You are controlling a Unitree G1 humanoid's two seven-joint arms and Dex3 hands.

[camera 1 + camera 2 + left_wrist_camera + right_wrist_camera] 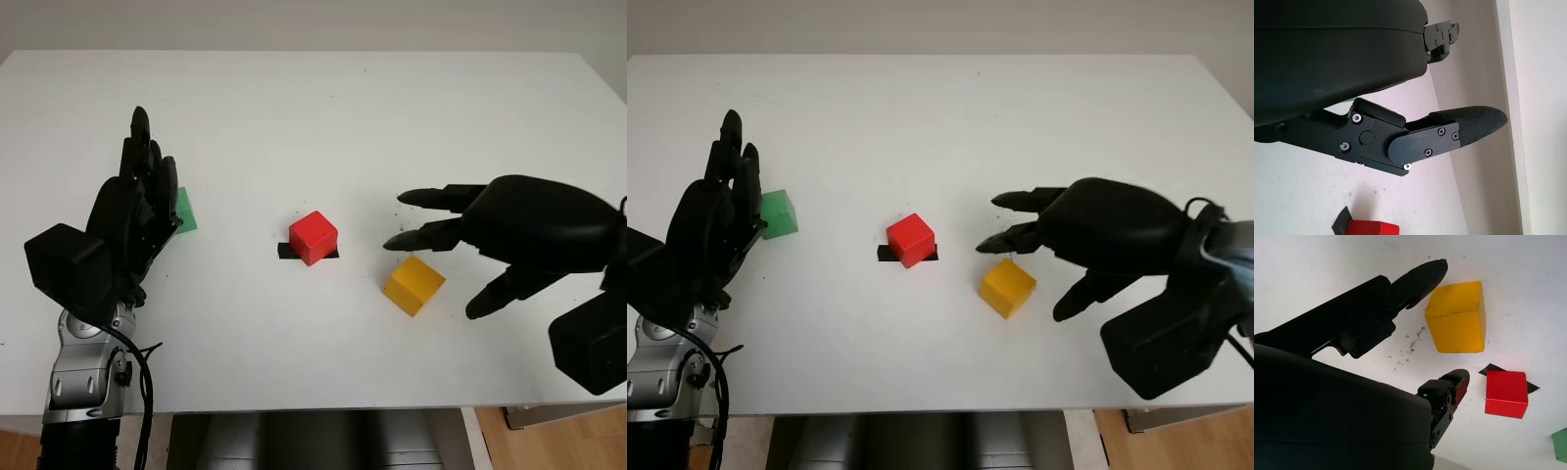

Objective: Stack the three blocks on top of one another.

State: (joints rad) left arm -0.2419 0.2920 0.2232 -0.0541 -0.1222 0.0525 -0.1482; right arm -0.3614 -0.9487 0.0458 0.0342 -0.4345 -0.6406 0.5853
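Here, a white table (313, 108) against a pale wall carries a yellow block (413, 284) just beneath the open right hand (509, 230), with the left hand (132, 211) open beside a green block (778, 213).

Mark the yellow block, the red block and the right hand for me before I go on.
yellow block (413, 284), left eye view, on its top face.
red block (313, 235), left eye view, on its top face.
right hand (446, 250), left eye view, midway between its fingertips, just above the yellow block.

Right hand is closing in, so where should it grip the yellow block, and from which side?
From above, fingers on two opposite side faces of the yellow block. It sits flat and apart from the red block, leaving all sides free. The open right hand already hovers beside it.
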